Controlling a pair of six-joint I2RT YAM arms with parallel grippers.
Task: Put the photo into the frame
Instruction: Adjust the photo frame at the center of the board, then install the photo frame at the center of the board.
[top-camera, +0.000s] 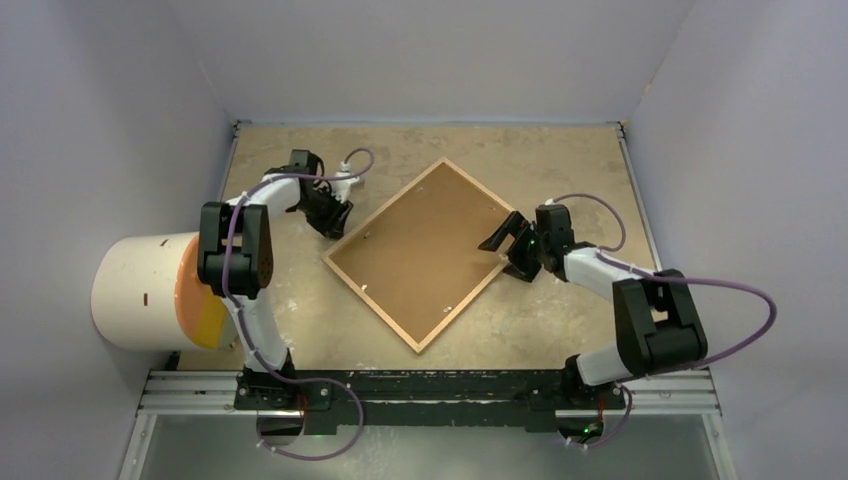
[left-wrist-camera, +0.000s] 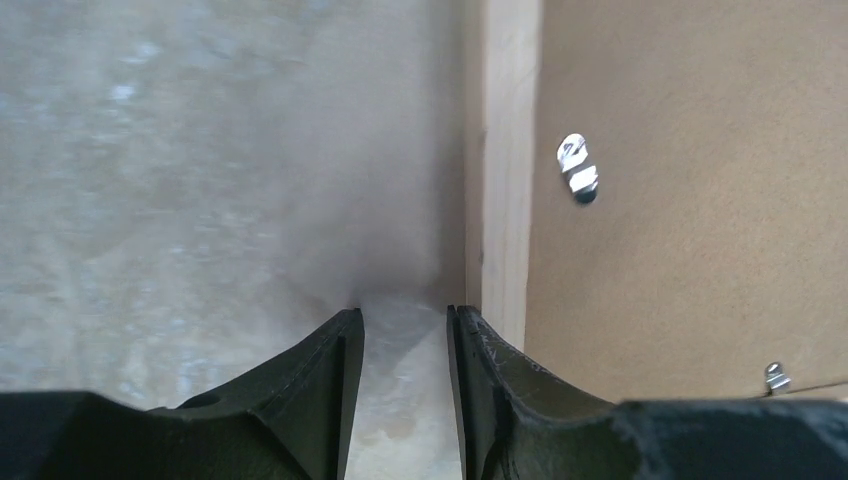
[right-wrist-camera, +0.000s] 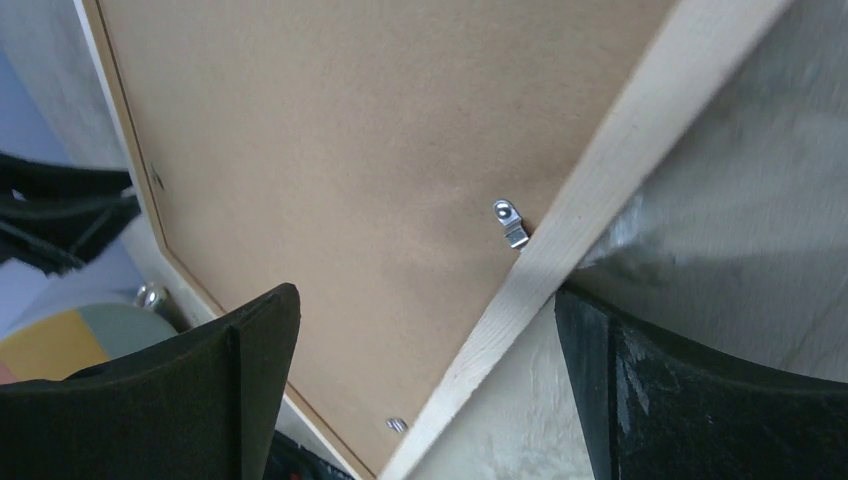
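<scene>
1. Light-wood moulding is what we are seeing first: the frame (top-camera: 372, 307) is lying face down on the mottled beige table (top-camera: 560, 160), turned like a diamond.
2. Inside the frame, the brown backing board (top-camera: 420, 250) is sitting within the moulding, and we are spotting small metal clips (right-wrist-camera: 510, 222) near its edges.
3. At the frame's far-left edge, the left gripper (top-camera: 330, 222) is hanging low with its jaws a narrow gap apart. We are seeing only bare table between them, and one finger (left-wrist-camera: 490, 380) is sitting just beside the moulding's outer side.
4. At the frame's right edge, the right gripper (top-camera: 505, 250) is standing spread wide and gripping nothing. It is straddling the moulding, one finger over the backing board and the other over the table outside the frame.
</scene>
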